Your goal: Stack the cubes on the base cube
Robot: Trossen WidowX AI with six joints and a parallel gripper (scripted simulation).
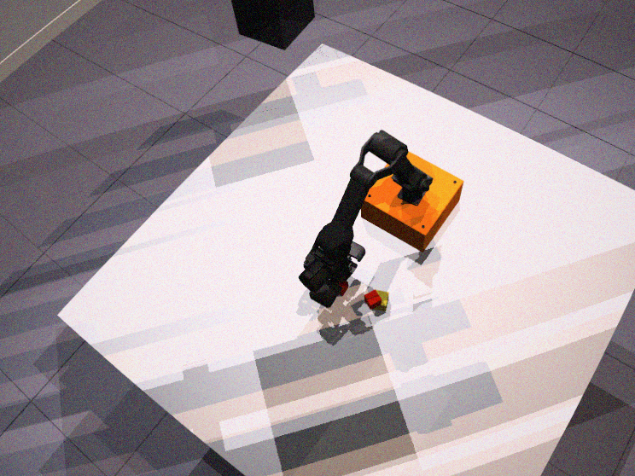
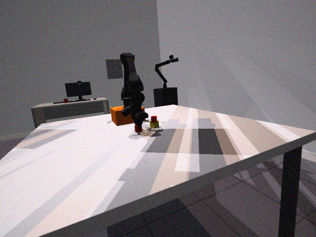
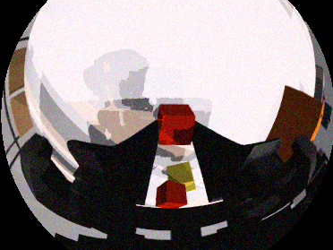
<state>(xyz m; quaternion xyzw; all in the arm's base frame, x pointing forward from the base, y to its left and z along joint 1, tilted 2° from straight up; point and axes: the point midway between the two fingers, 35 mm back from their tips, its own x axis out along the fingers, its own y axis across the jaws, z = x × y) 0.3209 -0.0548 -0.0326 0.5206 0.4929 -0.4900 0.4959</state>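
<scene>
Your claw (image 1: 341, 291) (image 2: 138, 127) (image 3: 175, 124), partly closed, grips the second red cube (image 1: 344, 287) (image 2: 138, 128) (image 3: 175, 125) at desk level, beside the yellow-green base cube (image 1: 383, 299) (image 2: 154, 124) (image 3: 180, 175). Probably light and rigid; hold opposite faces, centrally. Wrist view shows the grasp; exterior view, the first red cube (image 1: 373, 298) (image 2: 153, 118) (image 3: 172, 195) atop the base.

From here I see a pale table (image 1: 212, 242) (image 2: 52, 181) (image 3: 179, 37), striped with light and shadow. Between the gripper's jaws (image 1: 341, 289) (image 2: 138, 126), a red cube (image 1: 344, 288) (image 2: 138, 128) (image 3: 175, 124) looks to sit right on it; the yellow base cube (image 1: 384, 299) (image 2: 154, 124) (image 3: 180, 175) stands near the jaws, apart from them, and the orange box (image 1: 442, 194) (image 2: 121, 117) (image 3: 293, 117) sits farther off from them
</scene>
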